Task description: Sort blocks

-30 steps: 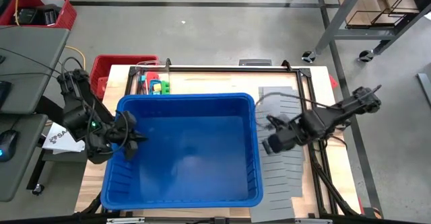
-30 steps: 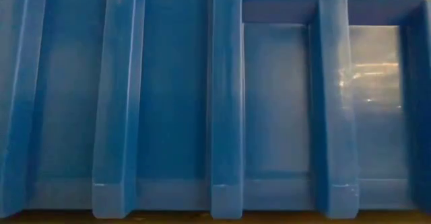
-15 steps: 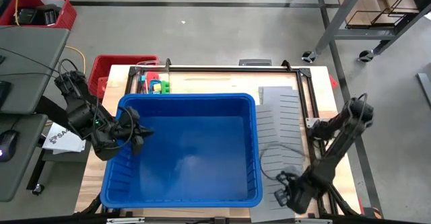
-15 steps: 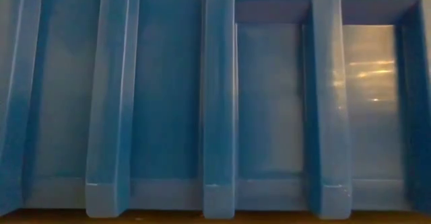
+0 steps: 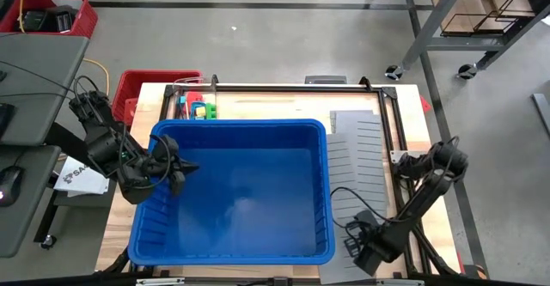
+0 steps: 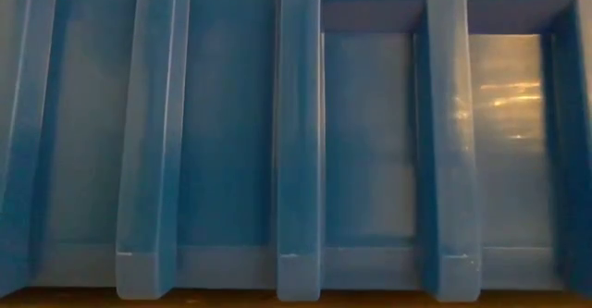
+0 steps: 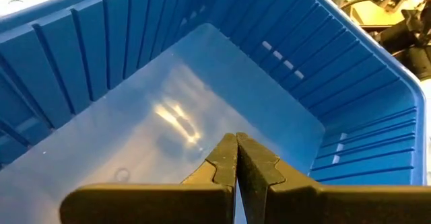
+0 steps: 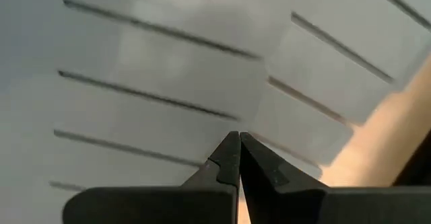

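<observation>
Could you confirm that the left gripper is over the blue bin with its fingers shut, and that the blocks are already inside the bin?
Not quite: the blocks lie outside the blue bin, behind its far wall, as the high view shows. The left gripper is over the bin, fingers shut.

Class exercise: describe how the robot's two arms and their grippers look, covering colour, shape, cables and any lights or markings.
Both arms are dark, nearly black, built of jointed segments with thin black cables looping along them. The left arm shows a small green light. The left gripper and right gripper each have two fingers, tan-olive on the left gripper and black to dark grey on the right, tapering to a point on a black crossbar.
</observation>
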`<state>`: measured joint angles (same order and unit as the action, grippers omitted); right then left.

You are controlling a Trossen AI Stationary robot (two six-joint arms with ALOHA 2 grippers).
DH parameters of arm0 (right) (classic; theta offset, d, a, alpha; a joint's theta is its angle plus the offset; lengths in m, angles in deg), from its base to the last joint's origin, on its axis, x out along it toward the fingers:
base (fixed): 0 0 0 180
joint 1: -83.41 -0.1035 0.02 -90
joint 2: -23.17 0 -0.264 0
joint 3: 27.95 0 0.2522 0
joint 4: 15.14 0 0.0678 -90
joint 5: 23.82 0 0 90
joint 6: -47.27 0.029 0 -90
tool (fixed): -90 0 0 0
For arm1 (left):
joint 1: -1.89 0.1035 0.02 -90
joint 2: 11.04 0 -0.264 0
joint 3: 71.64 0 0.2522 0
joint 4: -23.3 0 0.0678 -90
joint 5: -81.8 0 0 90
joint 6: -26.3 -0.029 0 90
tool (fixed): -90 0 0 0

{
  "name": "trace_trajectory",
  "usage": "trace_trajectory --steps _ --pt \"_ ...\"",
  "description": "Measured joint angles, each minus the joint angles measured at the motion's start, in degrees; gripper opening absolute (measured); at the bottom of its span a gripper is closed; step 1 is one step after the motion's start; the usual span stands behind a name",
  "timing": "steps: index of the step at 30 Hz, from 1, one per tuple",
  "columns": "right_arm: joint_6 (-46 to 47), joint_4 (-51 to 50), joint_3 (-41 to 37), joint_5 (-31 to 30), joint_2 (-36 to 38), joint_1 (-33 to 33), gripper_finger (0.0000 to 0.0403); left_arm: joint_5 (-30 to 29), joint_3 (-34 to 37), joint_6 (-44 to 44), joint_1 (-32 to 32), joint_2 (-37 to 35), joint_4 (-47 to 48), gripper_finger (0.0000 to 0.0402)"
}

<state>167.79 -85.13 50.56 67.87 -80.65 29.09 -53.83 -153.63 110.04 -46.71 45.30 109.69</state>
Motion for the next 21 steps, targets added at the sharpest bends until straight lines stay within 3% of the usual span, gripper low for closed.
trace_trajectory --steps 6,12,21 --pt "-0.1 4.7 0.1 0.1 -2.8 0.3 0.0000 0.0 0.0 0.0 0.0 0.0 -0.4 0.0000" --pt "0.0 19.5 0.4 0.3 -5.0 0.3 0.0000 1.2 0.0 0.1 0.0 0.0 -0.6 0.0000" --pt "-0.5 23.0 2.5 0.2 -5.4 -0.5 0.0000 1.5 0.0 -0.9 0.0 0.0 -0.5 0.0000"
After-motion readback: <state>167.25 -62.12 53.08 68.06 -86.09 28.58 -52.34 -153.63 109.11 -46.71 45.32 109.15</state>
